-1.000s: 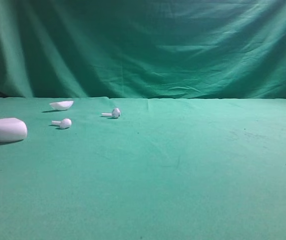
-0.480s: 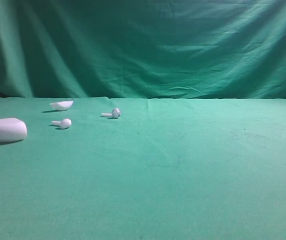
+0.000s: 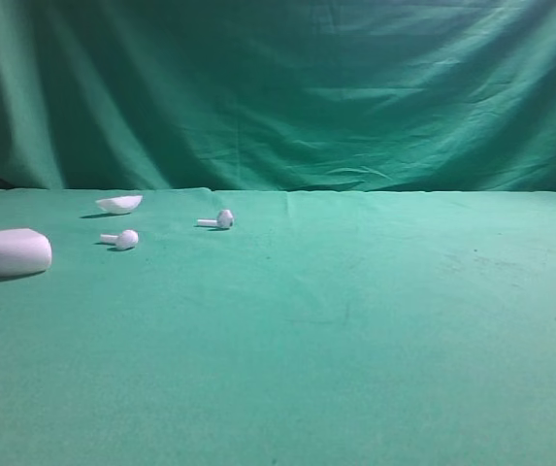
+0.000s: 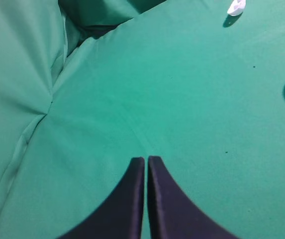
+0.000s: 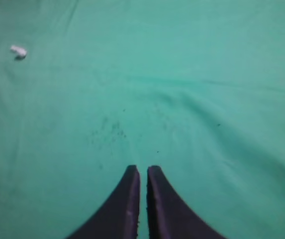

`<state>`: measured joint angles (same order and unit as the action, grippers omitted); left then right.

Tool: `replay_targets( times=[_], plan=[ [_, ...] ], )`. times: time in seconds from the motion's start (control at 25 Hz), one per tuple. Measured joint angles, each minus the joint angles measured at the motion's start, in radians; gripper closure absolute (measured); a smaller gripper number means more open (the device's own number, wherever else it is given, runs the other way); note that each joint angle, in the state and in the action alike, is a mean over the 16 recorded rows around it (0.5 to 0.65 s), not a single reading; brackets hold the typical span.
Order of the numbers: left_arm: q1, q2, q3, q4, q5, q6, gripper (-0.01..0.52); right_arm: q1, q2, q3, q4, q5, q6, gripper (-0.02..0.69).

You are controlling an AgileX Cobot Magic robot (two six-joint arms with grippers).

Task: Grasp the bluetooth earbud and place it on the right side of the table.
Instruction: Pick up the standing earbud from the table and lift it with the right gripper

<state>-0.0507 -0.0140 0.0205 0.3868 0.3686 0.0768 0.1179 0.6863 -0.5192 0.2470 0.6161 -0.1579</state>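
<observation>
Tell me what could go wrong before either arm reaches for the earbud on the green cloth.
1. Two look-alike earbuds lie close: one near the case, another farther right. The arm could grab the wrong one.
2. Each is tiny and lies flat on the table; closing fingers may nudge it away or pinch cloth.
3. Both the left end effector and right end effector are shut, so they must open before descending.
</observation>
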Motion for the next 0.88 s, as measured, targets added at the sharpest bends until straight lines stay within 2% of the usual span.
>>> replay_targets(
  times=[0.36,0.68,0.88],
  plan=[
    [0.0,0.0,0.0,0.0,0.0,0.0,0.514,0.177,0.526,-0.431,0.008,0.222,-0.153,0.614],
    [0.0,0.0,0.0,0.0,0.0,0.0,0.514,0.393,0.989,-0.875,-0.098,0.383,-0.109,0.614],
    [0.0,0.0,0.0,0.0,0.0,0.0,0.514,0.478,1.226,-1.128,-0.158,0.463,-0.059,0.573]
  ],
)
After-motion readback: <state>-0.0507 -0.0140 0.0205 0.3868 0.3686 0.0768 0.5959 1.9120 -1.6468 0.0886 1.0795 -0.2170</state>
